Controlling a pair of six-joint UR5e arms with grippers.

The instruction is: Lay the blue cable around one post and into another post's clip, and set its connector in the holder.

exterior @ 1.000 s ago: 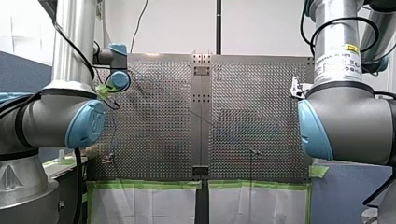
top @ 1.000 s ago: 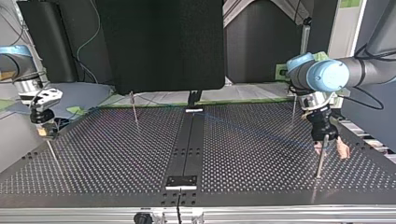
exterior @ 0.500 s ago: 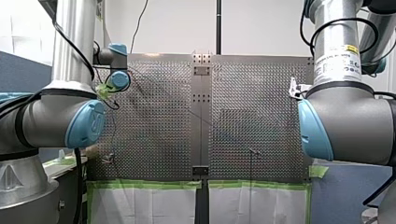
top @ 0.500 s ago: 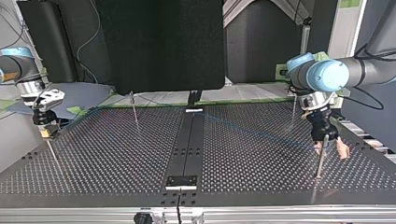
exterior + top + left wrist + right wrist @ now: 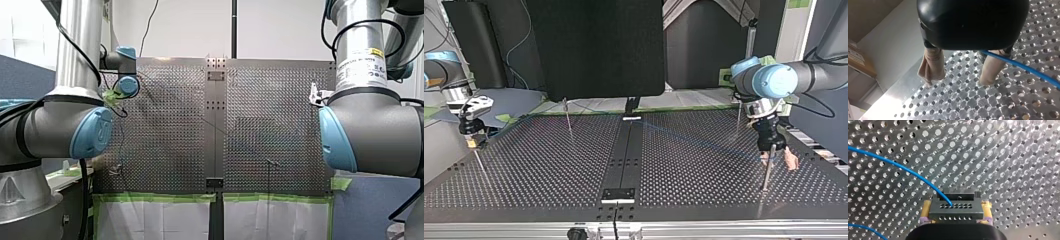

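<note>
While our right gripper [image 5: 956, 208] clamps the dark grey, hole-dotted connector [image 5: 956, 212], we note its thin blue cable [image 5: 910, 173] arcing away; our left gripper [image 5: 958, 80] gapes.

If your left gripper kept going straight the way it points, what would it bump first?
Probably the table. My left gripper points at its bare holes, nothing between the fingers. The blue cable crosses one finger, but how near is unclear.

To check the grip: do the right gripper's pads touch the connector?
Touching. Right wrist view: both yellow pads press against the connector's sides.
</note>
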